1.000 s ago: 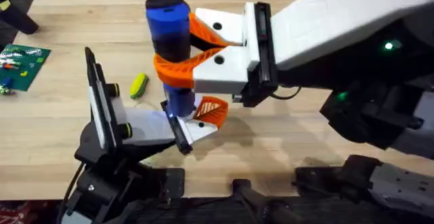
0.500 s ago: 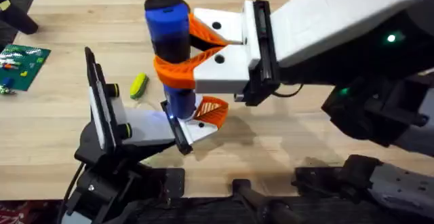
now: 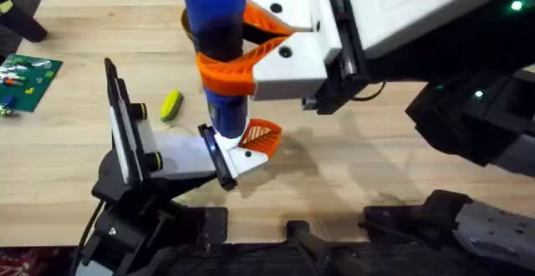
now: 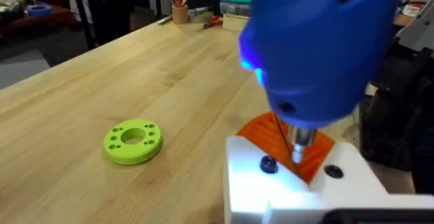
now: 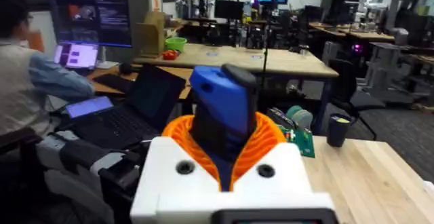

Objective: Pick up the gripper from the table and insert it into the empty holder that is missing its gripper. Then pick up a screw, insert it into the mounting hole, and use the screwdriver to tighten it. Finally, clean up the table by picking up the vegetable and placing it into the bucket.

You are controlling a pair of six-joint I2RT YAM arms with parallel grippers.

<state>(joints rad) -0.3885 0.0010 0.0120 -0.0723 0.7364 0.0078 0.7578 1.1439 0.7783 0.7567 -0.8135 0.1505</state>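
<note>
My right gripper (image 3: 224, 65) is shut on the blue screwdriver (image 3: 216, 21), its big orange fingers (image 3: 251, 57) wrapped round the barrel. The same grip appears in the right wrist view, gripper (image 5: 224, 139) around the screwdriver (image 5: 220, 105). The screwdriver stands upright, its bit (image 4: 298, 148) just over the white holder (image 4: 291, 190) between two dark mounting holes. The holder (image 3: 185, 156) ends my left arm. The small orange lattice gripper (image 3: 262, 137) sits at the holder's tip. The yellow-green vegetable (image 3: 170, 104) lies on the table to the left. The bucket is mostly hidden behind the screwdriver.
A green circuit board (image 3: 29, 77) lies at the table's far left edge, with a black object (image 3: 23, 23) behind it. A black upright plate with yellow knobs (image 3: 124, 130) stands by the left arm. A green ring (image 4: 133, 141) lies on the wood beyond the holder.
My right arm has risen and shifted slightly right and away with the screwdriver, so the tool now looms larger. The holder, the small orange gripper and the vegetable have not moved.
</note>
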